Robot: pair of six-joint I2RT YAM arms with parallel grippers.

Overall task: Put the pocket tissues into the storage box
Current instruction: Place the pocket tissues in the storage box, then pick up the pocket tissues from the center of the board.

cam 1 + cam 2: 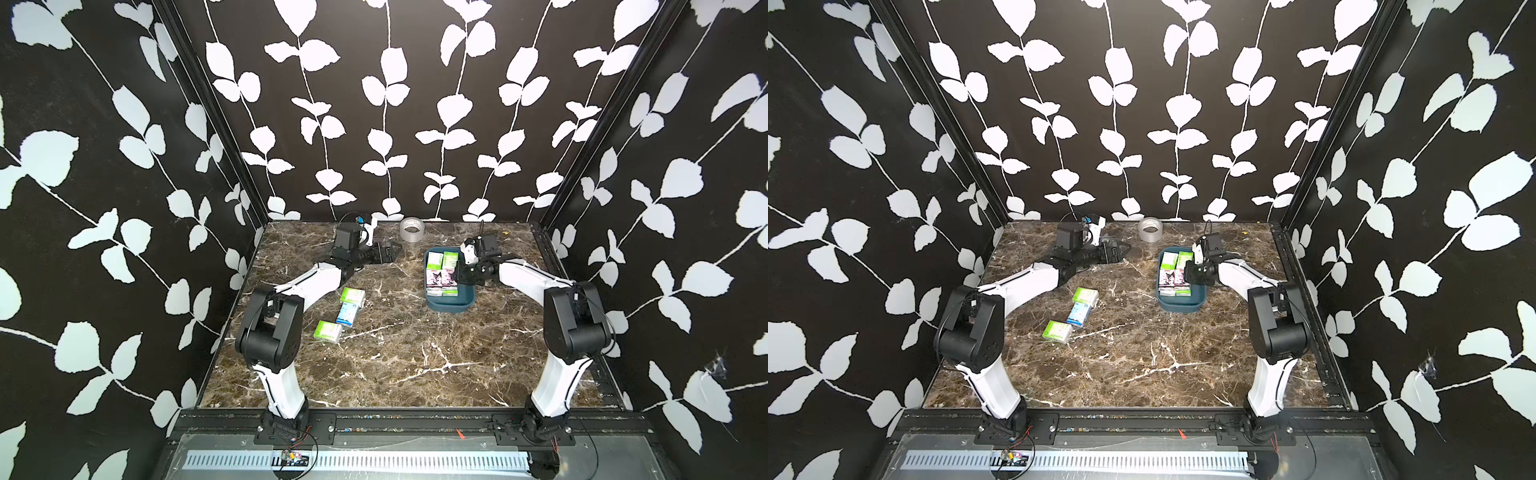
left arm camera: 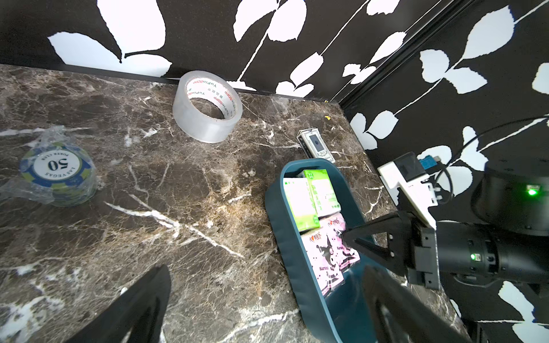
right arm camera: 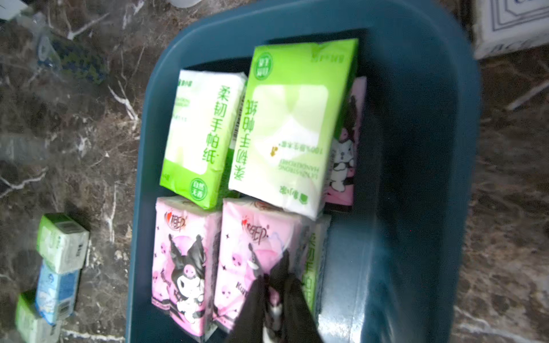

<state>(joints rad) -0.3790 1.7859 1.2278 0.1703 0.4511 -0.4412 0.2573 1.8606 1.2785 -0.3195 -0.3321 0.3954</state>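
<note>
The storage box [image 1: 451, 309] stands on the marble table [image 1: 415, 365] toward its back right corner, its long side running front to back. Most of the pocket tissues [image 3: 205, 136] lie inside it. Two lime-green-and-white ones are at the end nearest the back edge, two pink cartoon packs [image 1: 441, 277] sit side by side in the middle, and more are at the front end. Three loose packs [image 1: 347, 313], green, blue and green, lie in a short line toward the table's left edge, each just beside the next.

The right gripper [image 3: 273, 277] is low inside the box with its tips at one pink pack. Its fingers stand almost together with a thin slit between them. The wrist view is blurred, so I cannot tell whether they pinch the wrapper.

The left gripper [image 2: 266, 268] hangs above bare table near the back edge, fingers spread wide with nothing between them. A tape roll [image 1: 412, 228] sits at the back edge. Wrapped poker chips [image 2: 58, 175] and a small white box [image 2: 316, 145] also lie near that edge.
</note>
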